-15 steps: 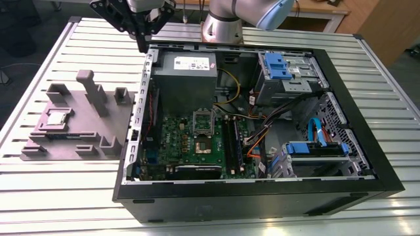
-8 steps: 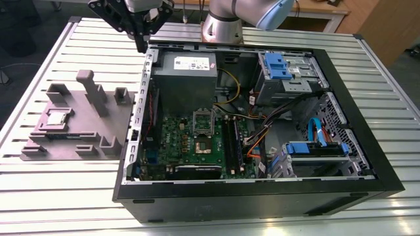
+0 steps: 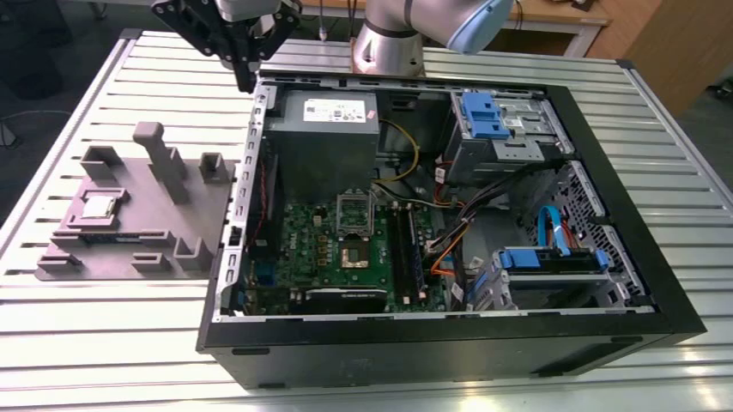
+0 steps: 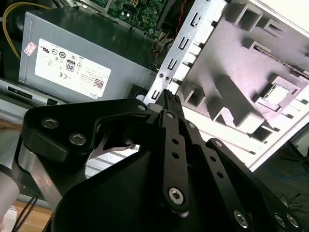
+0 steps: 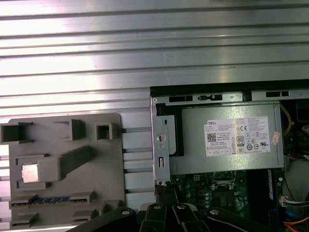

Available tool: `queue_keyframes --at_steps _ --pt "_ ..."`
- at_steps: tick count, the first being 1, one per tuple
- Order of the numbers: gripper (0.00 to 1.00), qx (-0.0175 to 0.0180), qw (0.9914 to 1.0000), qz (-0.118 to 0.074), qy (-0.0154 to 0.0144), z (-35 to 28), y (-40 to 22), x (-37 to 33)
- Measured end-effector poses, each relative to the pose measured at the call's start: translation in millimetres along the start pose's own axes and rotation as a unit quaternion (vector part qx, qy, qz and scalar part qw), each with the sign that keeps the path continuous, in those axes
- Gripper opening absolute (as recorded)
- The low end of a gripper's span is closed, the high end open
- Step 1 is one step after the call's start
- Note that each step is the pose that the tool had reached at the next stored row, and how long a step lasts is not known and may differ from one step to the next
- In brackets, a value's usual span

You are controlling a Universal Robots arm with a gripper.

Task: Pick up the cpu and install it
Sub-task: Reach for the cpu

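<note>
1. Plainly, the cpu (image 3: 99, 206) lies flat in a pocket of the grey tray (image 3: 137, 215) on the worktop (image 3: 115, 343). It is well apart from the hand (image 3: 244, 83), which hangs closed tight on nothing over the computer case (image 3: 458, 352).
2. It looks light, thin, stiff and probably fragile, so take it by opposite side edges rather than the slick metal top.
3. Upright posts (image 3: 160, 154) stand near the pocket, with open room above. The case wall rises between tray and motherboard (image 3: 343, 249).

Cannot see the top of the end effector (image 3: 244, 84) or most of the arm (image 3: 390, 43), cut off by the exterior view's edge. Cannot make out the cpu (image 4: 276, 95) face in the second wrist view, washed white by glare.
</note>
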State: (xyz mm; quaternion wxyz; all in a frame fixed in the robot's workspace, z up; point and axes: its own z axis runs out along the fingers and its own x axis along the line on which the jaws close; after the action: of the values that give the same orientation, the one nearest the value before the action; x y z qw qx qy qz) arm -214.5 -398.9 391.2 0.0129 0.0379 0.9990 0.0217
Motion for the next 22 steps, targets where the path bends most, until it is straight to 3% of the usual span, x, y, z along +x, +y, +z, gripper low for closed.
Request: queue_keyframes --at_steps 22 --pt "0.10 0.0000 1.00000 0.000 0.0000 0.1 -0.4 5.3"
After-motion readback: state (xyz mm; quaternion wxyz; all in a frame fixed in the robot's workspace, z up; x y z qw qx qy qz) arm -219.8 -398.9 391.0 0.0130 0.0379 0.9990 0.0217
